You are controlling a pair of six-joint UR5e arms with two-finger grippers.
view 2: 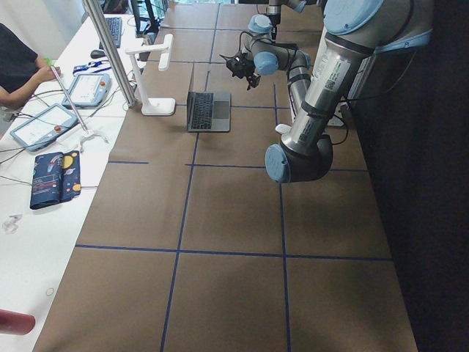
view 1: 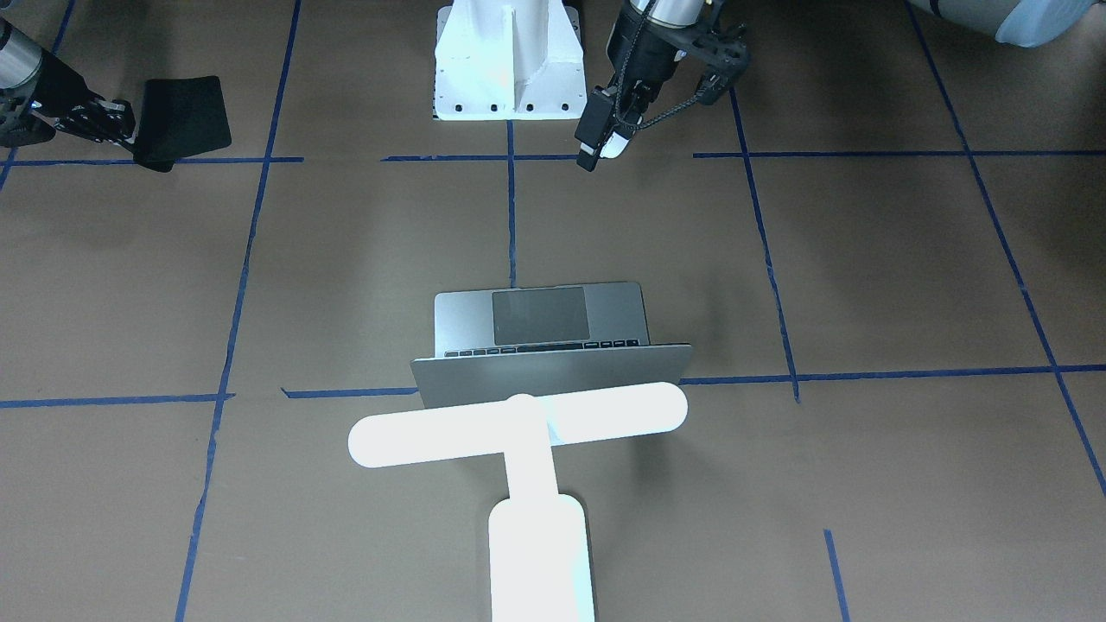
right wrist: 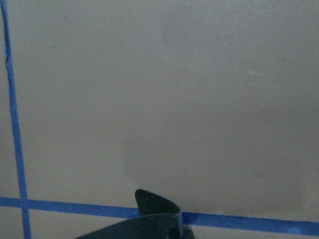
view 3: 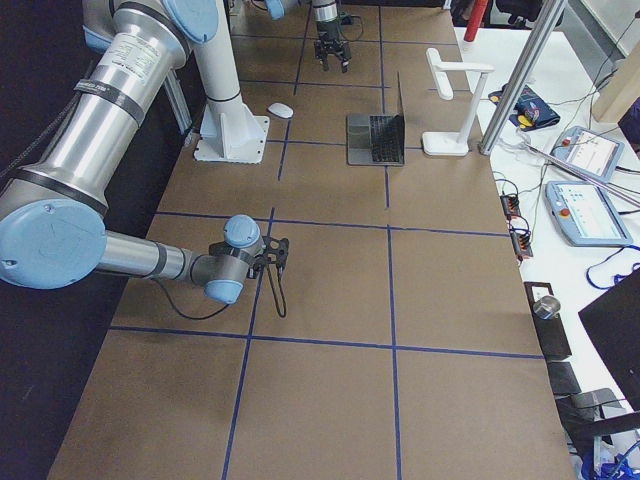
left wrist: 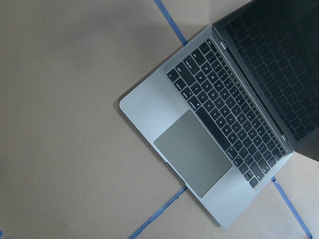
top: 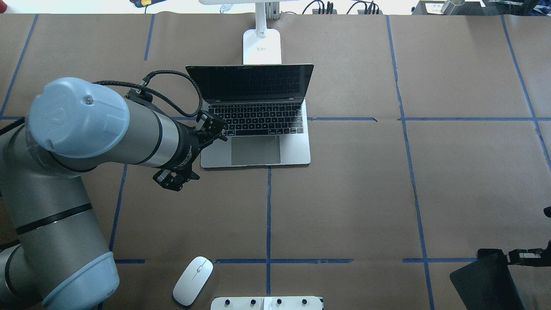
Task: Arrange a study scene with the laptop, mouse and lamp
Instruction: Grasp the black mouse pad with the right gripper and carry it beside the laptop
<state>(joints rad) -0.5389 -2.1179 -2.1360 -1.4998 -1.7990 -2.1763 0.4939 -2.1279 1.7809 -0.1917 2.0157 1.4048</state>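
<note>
The silver laptop [view 1: 540, 315] [top: 258, 142] stands open mid-table, its dark screen facing the robot; the left wrist view looks down on it [left wrist: 199, 149]. The glowing white lamp [view 1: 518, 423] stands just behind its lid, with its base [top: 261, 46] on the far side. The white mouse [top: 193, 280] lies on the table near the robot's base. My left gripper [top: 174, 181] hangs high beside the laptop's front left corner, open and empty. In the front view it [view 1: 602, 142] overlaps the mouse [view 1: 617, 145]. My right gripper [view 1: 117, 121] is shut on a black mat [view 1: 181, 121].
The white bolted pedestal [view 1: 505, 60] stands at the robot's edge next to the mouse. The black mat [top: 486, 280] hangs tilted off the table at the robot's near right. Blue tape lines grid the brown table cover. Tablets and cables lie on the operators' side bench.
</note>
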